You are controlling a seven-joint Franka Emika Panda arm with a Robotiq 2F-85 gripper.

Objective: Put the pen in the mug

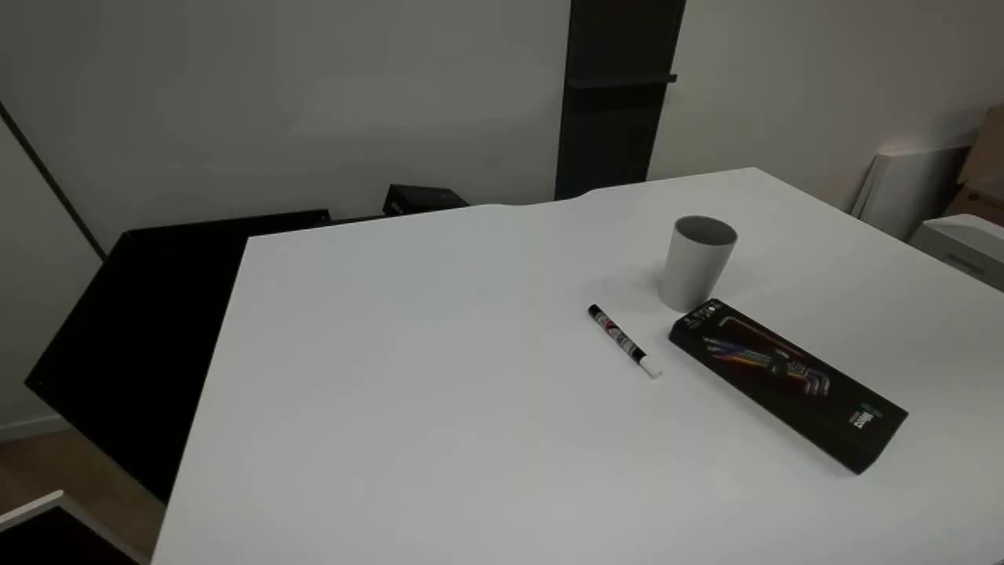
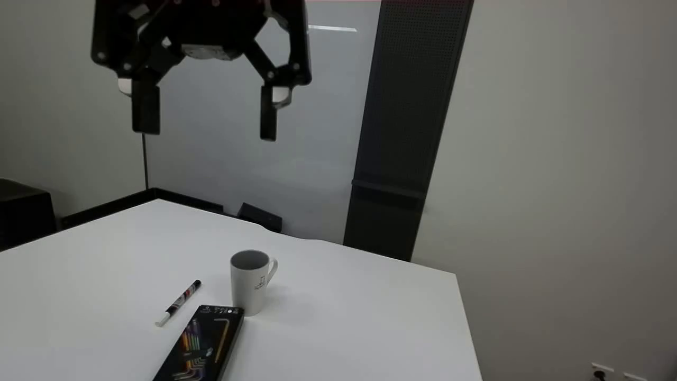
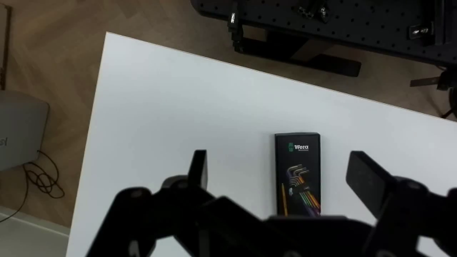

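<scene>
In an exterior view, the pen (image 1: 622, 338) lay on the worktop (image 1: 408, 353) before you, outside the mug (image 1: 694, 275) and a little apart from it. The mug stood upright, its open top facing up, and a black box (image 1: 784, 384) lay close by both; whether it touched the mug's base, you could not tell. By that reading, you had none of the task done: the pen was unpicked, and grasping it, carrying it over and letting it drop into the mug were all left to you.

In an exterior view, your pincer (image 2: 207, 136) hung high above the worktop, its two fingers (image 2: 145, 108) spread wide, holding nothing and touching nothing. The pen and the mug showed well below it, the mug's handle (image 2: 275, 266) on the side away from the pen. You seemed to be at the very start, with the approach not yet made.

In the wrist view, you saw that wide gap too, with no object between the pads (image 3: 363, 180). The box showed down on the worktop beyond it, its lower end hidden by the pincer itself. Neither the pen nor the mug could be made out there, so you probably needed to shift the pincer across before lowering it.
</scene>
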